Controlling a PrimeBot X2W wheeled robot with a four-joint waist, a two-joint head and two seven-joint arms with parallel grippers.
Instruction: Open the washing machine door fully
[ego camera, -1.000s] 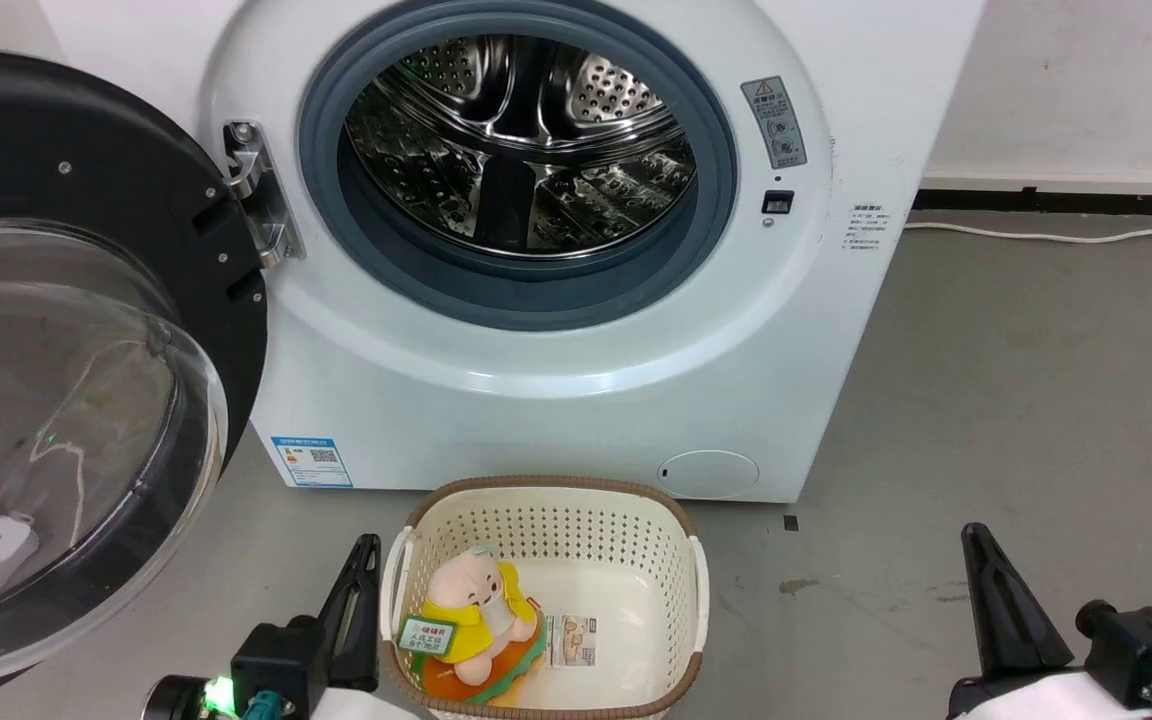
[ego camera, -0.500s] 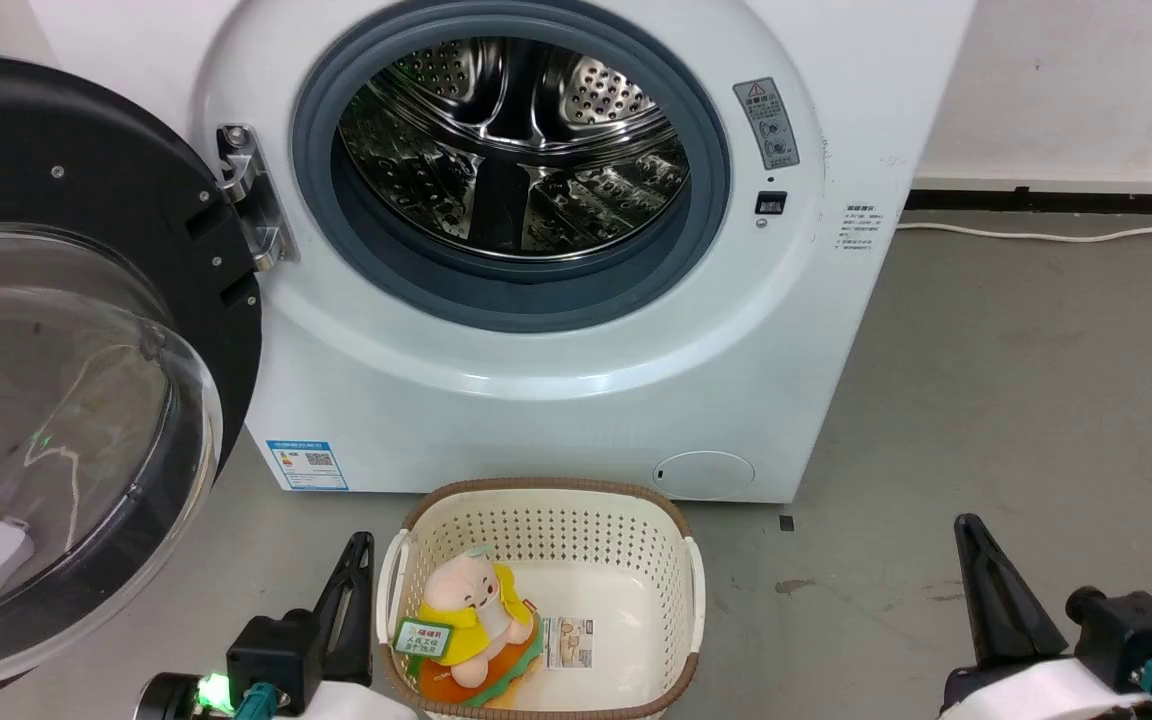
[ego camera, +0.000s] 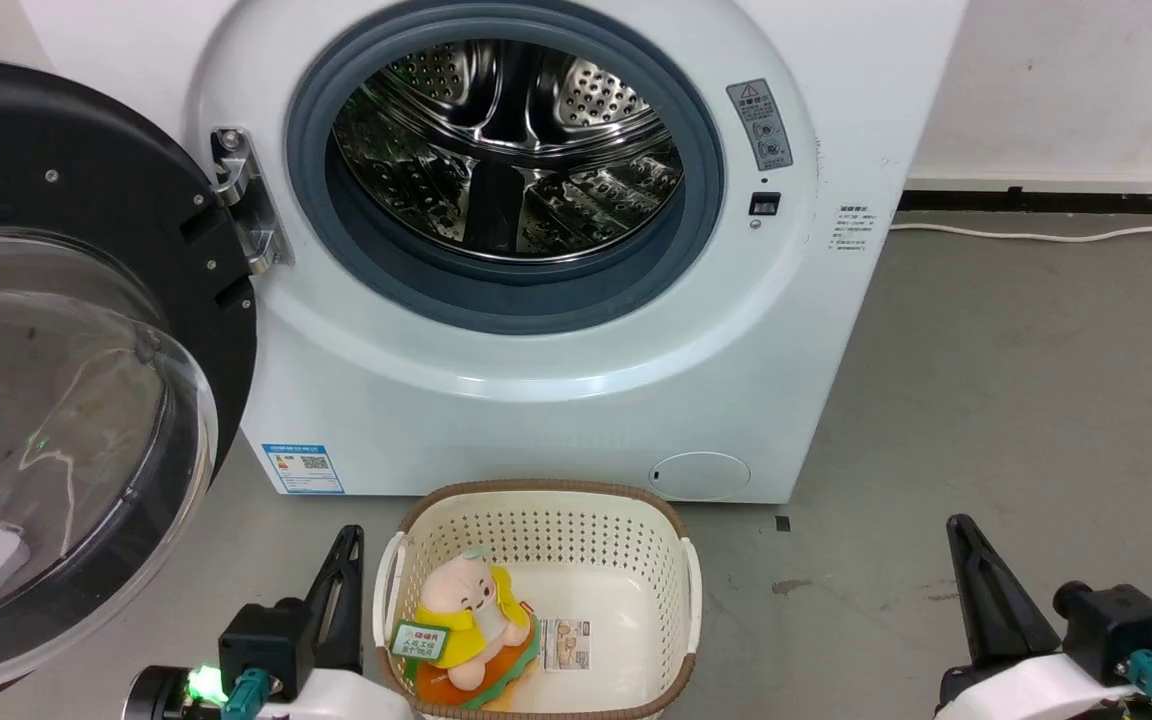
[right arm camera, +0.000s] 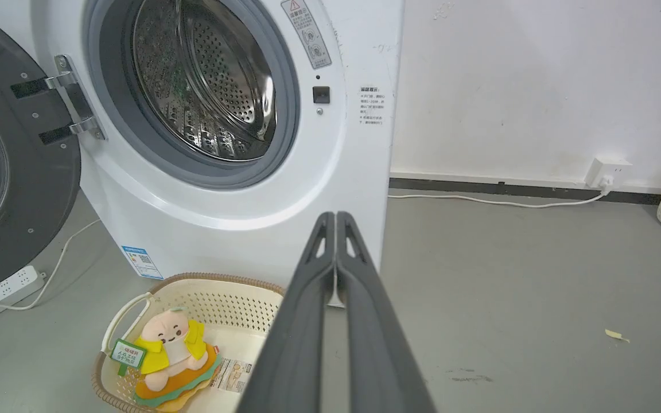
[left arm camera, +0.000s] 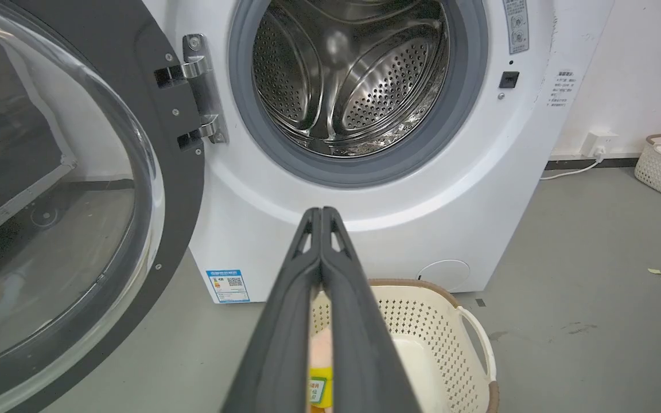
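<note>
Although the large round glossy black door [ego camera: 76, 190] with its glass bowl hangs wide at the frame's left beside the white front-loading washing machine [ego camera: 536, 400], the left gripper [left arm camera: 322, 213] and right gripper [right arm camera: 335, 217] sit low, jaws pressed together — pushing further could strain the metal hinge [ego camera: 246, 215] or knock the cream perforated basket [ego camera: 536, 492].

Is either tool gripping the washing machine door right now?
No, the left tool and right tool sit low on either side of the basket, both apart from the washing machine door.
</note>
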